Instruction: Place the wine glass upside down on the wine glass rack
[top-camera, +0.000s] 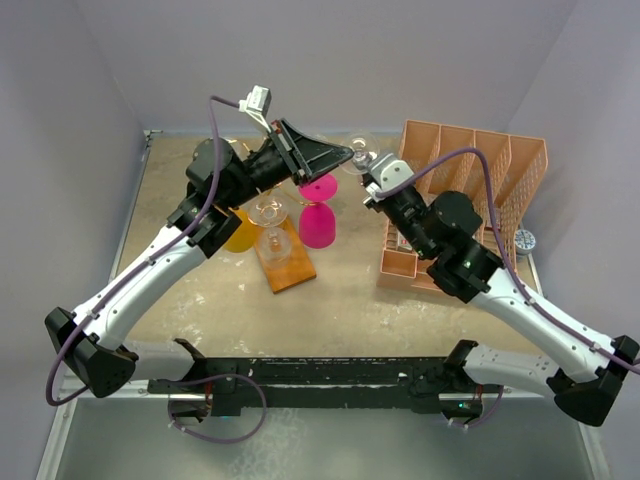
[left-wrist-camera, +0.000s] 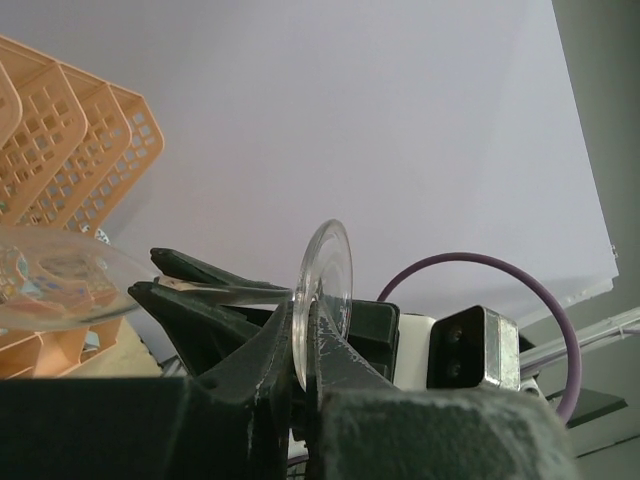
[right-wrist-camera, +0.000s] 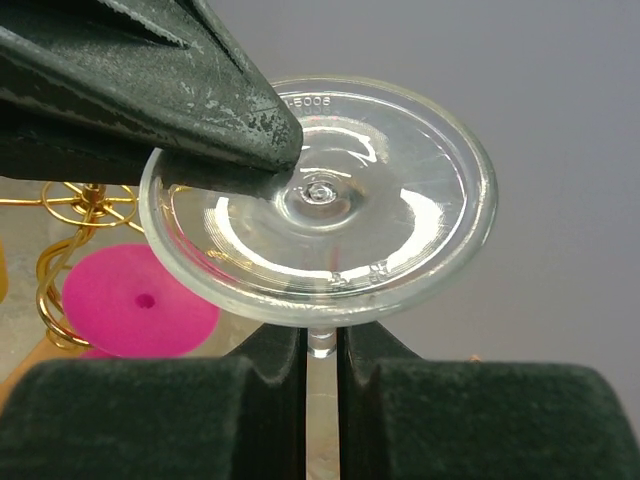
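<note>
- We find the wine glass (right-wrist-camera: 320, 215) held off the surface, over its far middle. Both arms meet on it.
- The right gripper (right-wrist-camera: 320, 345) is clamped on the stem just under the foot. The left gripper (left-wrist-camera: 305, 335) is pinched on the rim of the foot.
- In the left wrist view the stem runs from the foot toward 9 o'clock, to the bowl. We judge the glass hangs closer to upside down than sideways, though its exact tilt is unclear.
- The wine glass rack (top-camera: 286, 262) stands at about 8 o'clock from the glass in the top view, near but apart.
- The left arm reaches across the rack's side, so we judge it the better placed to carry the glass over.
- A pink glass and a yellow glass (top-camera: 243, 232) hang close around the rack, so we expect a tight approach.
- An orange slotted organizer (top-camera: 470, 170) sits at 3 o'clock on the mottled tan surface (top-camera: 350, 290).
- Plain pale walls (top-camera: 100, 80) close in the space on three sides.
</note>
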